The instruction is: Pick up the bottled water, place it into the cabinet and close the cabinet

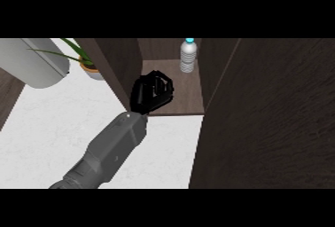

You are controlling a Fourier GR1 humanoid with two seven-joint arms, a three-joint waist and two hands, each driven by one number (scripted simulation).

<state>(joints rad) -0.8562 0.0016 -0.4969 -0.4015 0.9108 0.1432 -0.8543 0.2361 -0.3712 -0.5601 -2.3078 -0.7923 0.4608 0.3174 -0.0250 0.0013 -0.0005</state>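
One big dark wooden panel, the cabinet door (274,115), fills the whole side from one o'clock down to five o'clock, its grain running top to bottom and its near edge standing just beside the opening. Next in size comes the pale speckled counter (52,133), spreading from nine o'clock down to six. The cabinet (177,99) itself sits from twelve o'clock to the middle, a brown box with its shelf floor showing and a dark side wall on its nine o'clock flank. A grey forearm (108,153) rises from seven o'clock toward the middle, slanting up to the cabinet's front lip. At ten to eleven o'clock lies a rounded pale grey appliance (36,62), whose kind I cannot tell from here. The forearm ends in a black hand (152,93), its fingers curled in on themselves with nothing between them, hanging over the front of the shelf; which of the robot's two hands it is I cannot tell, and no other hand shows. Near eleven o'clock a potted plant (88,62) pokes thin green leaves past the cabinet wall. Smallest is the bottled water (188,55), upright at twelve o'clock at the back of the shelf, blue cap up, well apart from the hand.
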